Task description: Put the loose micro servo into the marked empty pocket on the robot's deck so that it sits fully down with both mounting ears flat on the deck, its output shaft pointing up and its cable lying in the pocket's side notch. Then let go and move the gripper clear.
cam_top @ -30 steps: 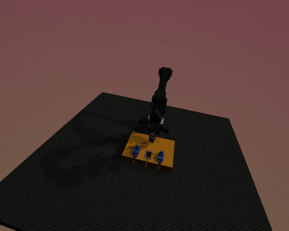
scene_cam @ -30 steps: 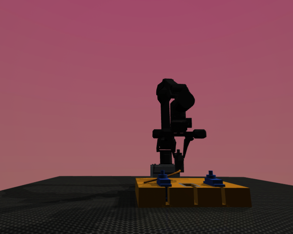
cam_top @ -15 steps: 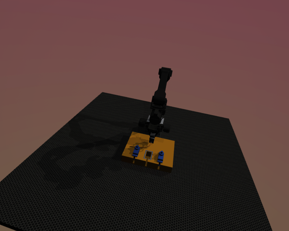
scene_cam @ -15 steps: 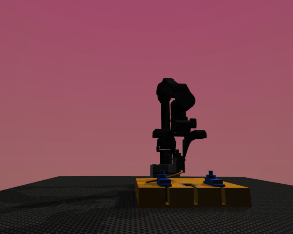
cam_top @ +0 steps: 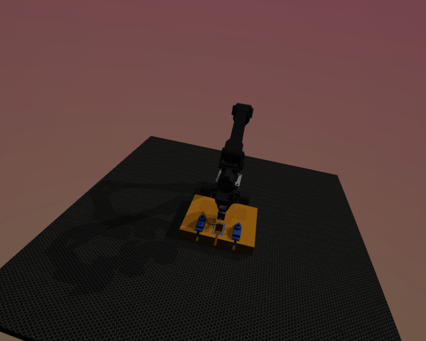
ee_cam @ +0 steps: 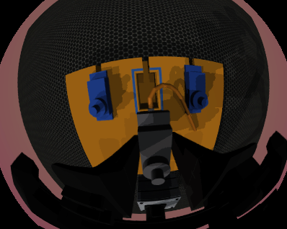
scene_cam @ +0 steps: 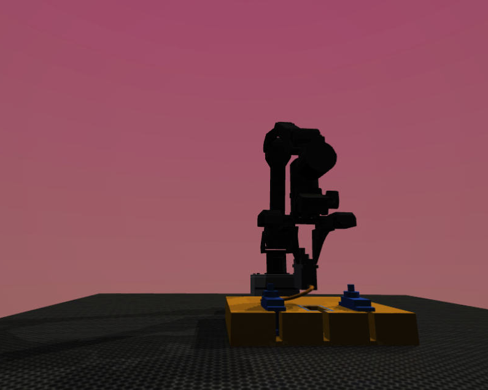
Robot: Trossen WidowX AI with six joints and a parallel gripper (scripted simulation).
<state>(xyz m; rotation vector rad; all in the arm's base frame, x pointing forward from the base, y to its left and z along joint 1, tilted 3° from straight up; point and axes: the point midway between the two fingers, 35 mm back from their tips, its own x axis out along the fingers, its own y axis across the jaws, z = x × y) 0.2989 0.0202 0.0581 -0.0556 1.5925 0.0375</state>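
Grey servo gripped, short of its pocket

Hand [cam_top: 221, 214] [scene_cam: 307, 263] [ee_cam: 155, 151], part-open, clamps the upright micro servo [cam_top: 221, 217] [scene_cam: 307, 275] [ee_cam: 154, 140] above the deck [cam_top: 247, 220] [scene_cam: 302, 329] [ee_cam: 124, 126]; best centre it, guide the curling cable [cam_top: 212, 224] [scene_cam: 298, 295] [ee_cam: 178, 93] notchward, then lower straight. Beyond, the blue-outlined pocket [cam_top: 213, 229] [scene_cam: 329, 308] [ee_cam: 134, 90] stands unfilled between two seated blue servos [cam_top: 237, 231] [scene_cam: 355, 303] [ee_cam: 99, 88].

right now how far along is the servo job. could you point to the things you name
The gripper [cam_top: 221, 216] [scene_cam: 307, 262] [ee_cam: 154, 137] is shut on the loose servo [cam_top: 221, 212] [scene_cam: 307, 275] [ee_cam: 154, 142], shaft up, above the deck [cam_top: 247, 220] [scene_cam: 348, 327] [ee_cam: 120, 133]. Left: line it up over the blue-outlined pocket [cam_top: 218, 228] [scene_cam: 313, 308] [ee_cam: 146, 91], lay the bowed cable [cam_top: 212, 224] [scene_cam: 298, 295] [ee_cam: 179, 94] in its notch, seat the ears, release, move clear.
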